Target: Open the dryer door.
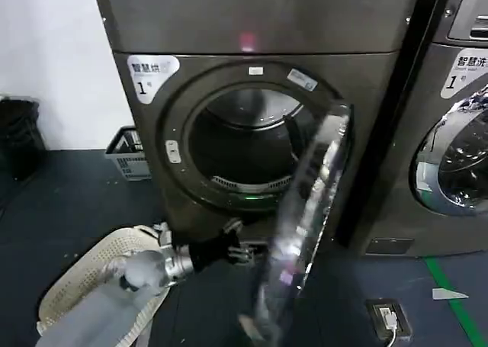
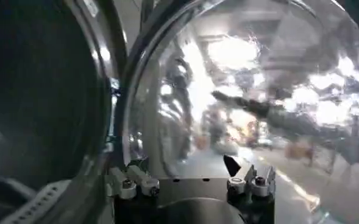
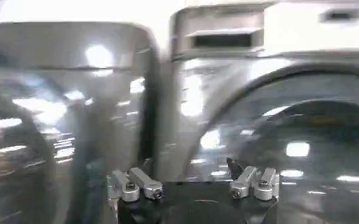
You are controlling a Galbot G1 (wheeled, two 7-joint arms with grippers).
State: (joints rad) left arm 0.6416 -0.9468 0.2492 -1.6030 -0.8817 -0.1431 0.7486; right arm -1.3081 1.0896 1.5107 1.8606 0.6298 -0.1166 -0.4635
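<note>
Big round door with a shiny chrome ring and dark glass [image 1: 305, 217]: swung well out from the big dark grey-brown dryer with the white label marked 1 [image 1: 252, 27], seen from its edge, round drum mouth wide open behind it.

Left tool [image 1: 242, 253]: low down, just beside the inner side of the door near its bottom. In the left wrist view [image 2: 191, 182], held wide open with nothing gripped. Cannot tell if touching the door or not.

Right tool [image 3: 194, 185]: also wide open, holding nothing, facing the fronts of the machines.

Possible trouble from here:
- Door swinging back shut, with nothing holding it.
- Slipping off the smooth shiny ring while pushing.
- Bumping the glass hard with a metal finger.
- Pushing the door too far, toward the other machine on the right [image 1: 457, 133].
- Knocking the white plastic basket on the floor [image 1: 76, 286] with the left arm.
</note>
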